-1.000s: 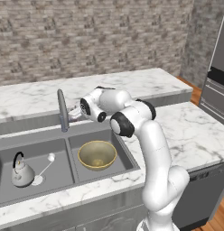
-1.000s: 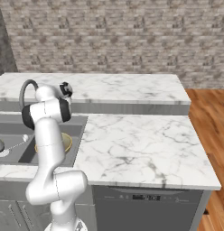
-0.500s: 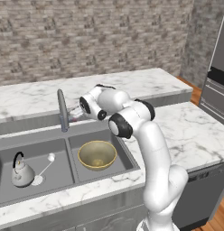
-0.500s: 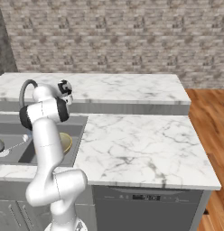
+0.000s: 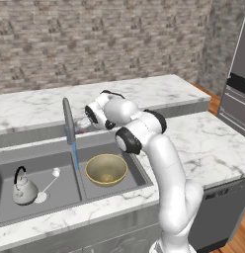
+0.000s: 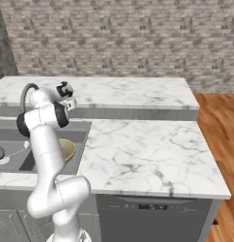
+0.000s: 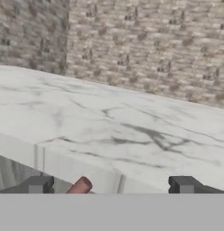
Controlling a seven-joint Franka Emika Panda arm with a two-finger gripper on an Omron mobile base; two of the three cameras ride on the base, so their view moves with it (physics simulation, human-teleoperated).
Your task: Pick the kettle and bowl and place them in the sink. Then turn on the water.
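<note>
The pale kettle (image 5: 23,187) with its black handle stands in the left basin of the sink (image 5: 144,184). In the right basin sits the olive-tan bowl (image 5: 106,169), whose rim also peeks out past the arm (image 6: 68,148). A thin blue stream of water (image 5: 75,159) falls from the faucet (image 5: 68,118). My gripper (image 5: 82,123) is open just right of the faucet, at the back of the sink. In the hand view my gripper (image 7: 111,185) has its tips wide apart, with a small reddish-brown lever (image 7: 80,186) between them, nearer the left tip.
A white long-handled utensil (image 5: 48,182) lies in the left basin beside the kettle. A raised marble ledge (image 5: 144,91) and a brick wall run behind the sink. Marble counter (image 6: 147,146) spreads to the right, with a steel appliance (image 5: 237,94) at the far right.
The hand has edged a little left toward the faucet's base, jaws still open. Kettle and bowl have not moved.
</note>
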